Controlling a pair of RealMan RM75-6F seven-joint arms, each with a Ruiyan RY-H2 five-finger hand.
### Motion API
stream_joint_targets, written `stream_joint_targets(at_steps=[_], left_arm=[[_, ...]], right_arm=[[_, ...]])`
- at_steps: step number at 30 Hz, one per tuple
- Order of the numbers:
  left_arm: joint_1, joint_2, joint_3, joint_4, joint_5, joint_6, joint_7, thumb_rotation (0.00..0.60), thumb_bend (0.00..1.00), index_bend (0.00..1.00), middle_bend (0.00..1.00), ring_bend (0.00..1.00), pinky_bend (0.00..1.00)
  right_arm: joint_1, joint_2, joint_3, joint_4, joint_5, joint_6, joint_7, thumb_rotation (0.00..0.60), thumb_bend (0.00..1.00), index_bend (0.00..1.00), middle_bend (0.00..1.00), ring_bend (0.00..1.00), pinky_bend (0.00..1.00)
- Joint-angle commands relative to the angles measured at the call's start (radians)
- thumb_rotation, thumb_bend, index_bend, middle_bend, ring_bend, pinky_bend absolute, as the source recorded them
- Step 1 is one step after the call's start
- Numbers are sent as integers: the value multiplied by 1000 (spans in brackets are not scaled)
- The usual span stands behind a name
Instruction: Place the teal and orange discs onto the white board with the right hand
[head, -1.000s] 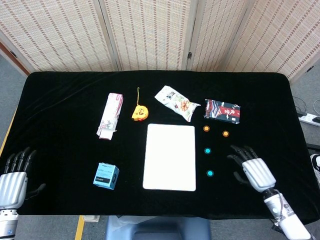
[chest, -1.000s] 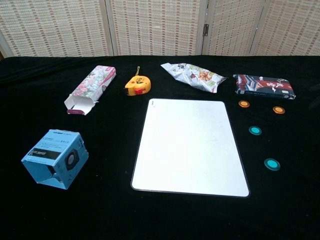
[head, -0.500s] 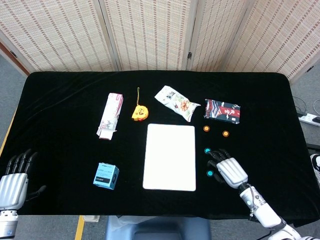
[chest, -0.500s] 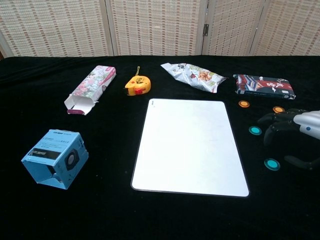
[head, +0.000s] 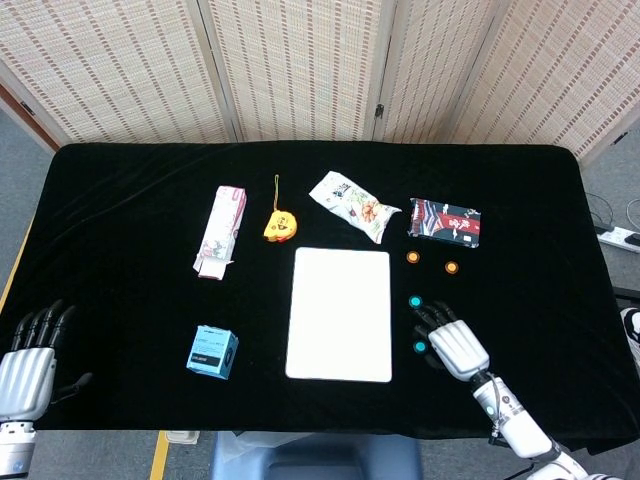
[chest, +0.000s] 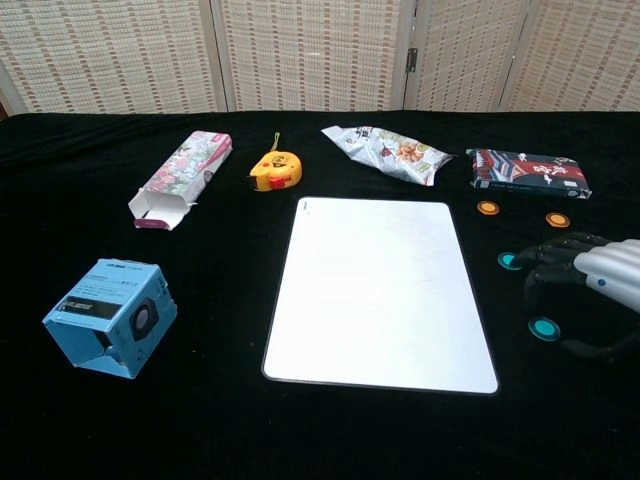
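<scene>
Woven screens stand behind a black surface (head: 120, 200) with many small things on it. Far to the left, the left robot hand (head: 28, 362) hovers at the near edge with its fingers apart and nothing in it. Next comes a blue box (head: 212, 352), and farther back a pink carton (head: 220, 231) and a yellow tape measure (head: 279, 226). In the middle lies the white board (head: 339, 313), flat, with its long side running away from the robot, and nothing is on it yet. Behind it sits a snack bag (head: 351, 203) and a dark packet (head: 445, 221). To the right of the board are the discs: two orange discs (head: 413, 257) sit side by side near the dark packet, and two teal discs sit closer to the robot. The far teal disc (chest: 510, 261) is just past the fingertips of the right robot hand (chest: 585, 280). The near teal disc (chest: 544, 328) lies just beside its curved fingers, between the fingers and the thumb. The right robot hand holds nothing; its fingers are bent down but not closed. The near teal disc looks like the first one to pick. The board is just to the left of that disc, so the move would be short and sideways.
</scene>
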Motion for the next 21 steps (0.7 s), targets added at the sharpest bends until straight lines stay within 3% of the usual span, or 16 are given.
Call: stream_joint_targets(at_steps=[1, 21], left_arm=[[1, 0, 0, 2, -1, 1, -2, 600, 189, 26, 15, 21, 0], [1, -6, -1, 14, -11, -9, -6, 600, 189, 26, 15, 21, 0]], right_arm=[[0, -14, -4, 18, 1, 5, 13, 600, 371, 404, 167, 93, 44], [27, -45, -1, 58, 38, -29, 54, 600, 371, 480, 186, 94, 44]])
